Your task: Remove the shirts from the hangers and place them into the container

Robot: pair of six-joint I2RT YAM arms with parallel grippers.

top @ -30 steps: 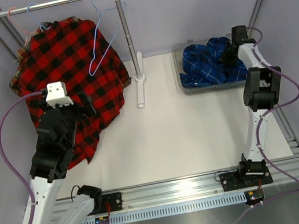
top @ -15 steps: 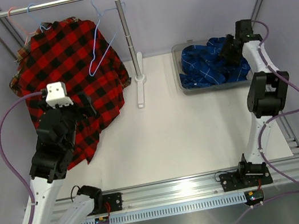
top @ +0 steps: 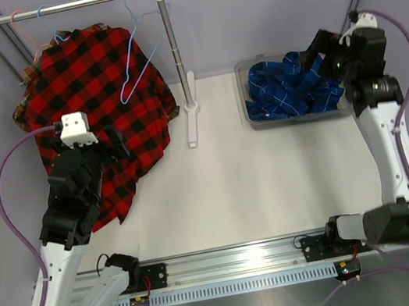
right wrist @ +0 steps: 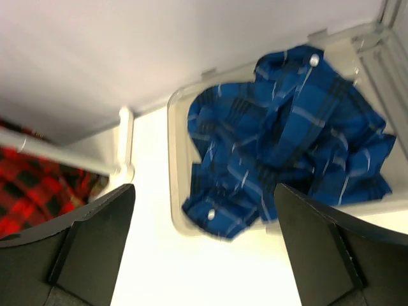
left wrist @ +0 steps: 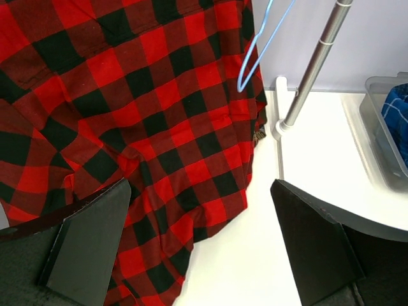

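Top external view: a red-and-black checked shirt [top: 96, 77] is hanging from the rack [top: 67, 4] at the far left of the white bench [top: 273, 180]. An olive-brown shirt [top: 21, 114] is peeking out from behind it at the left edge. An empty light-blue hanger [top: 126, 98] is dangling from the rail in front of the red shirt, beside the rack's upright post. The left hand [top: 114, 143] is hovering close to the lower half of the red shirt, its fingers spread wide and gripping nothing. Whether they are brushing the cloth cannot be told. At the far right of the bench, a blue shirt with white lines [top: 288, 87] is lying crumpled inside the clear bin [top: 244, 98], filling most of it. The right hand [top: 313, 50] is hanging above the bin's right end with its fingers spread wide apart and empty. The right wrist view is showing it clear of the blue shirt below.
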